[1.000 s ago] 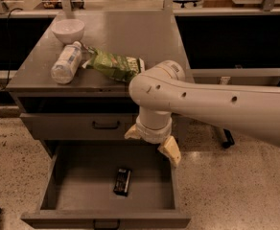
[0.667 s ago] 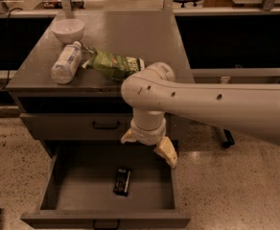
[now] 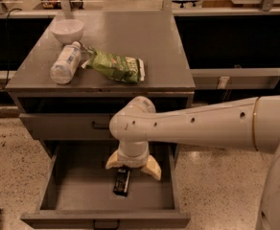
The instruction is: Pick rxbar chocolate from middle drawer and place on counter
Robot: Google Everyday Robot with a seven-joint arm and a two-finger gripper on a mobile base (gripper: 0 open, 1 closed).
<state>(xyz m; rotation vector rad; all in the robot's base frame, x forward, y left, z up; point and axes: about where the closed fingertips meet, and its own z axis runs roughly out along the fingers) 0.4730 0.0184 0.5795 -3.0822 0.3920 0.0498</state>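
The rxbar chocolate, a small black bar with pale lettering, lies flat on the floor of the open middle drawer, near its centre. My gripper hangs from the white arm inside the drawer, directly over the far end of the bar. Its two cream fingers are spread apart, one on each side of the bar, and hold nothing. The counter is the grey cabinet top above.
On the counter lie a plastic bottle, a white bowl and a crinkled green bag. The shallower handled drawer above is closed. The white arm crosses from the right. Speckled floor surrounds the cabinet.
My gripper has moved left and down into the drawer, from the drawer's right side to just above the bar. The bar has not moved.
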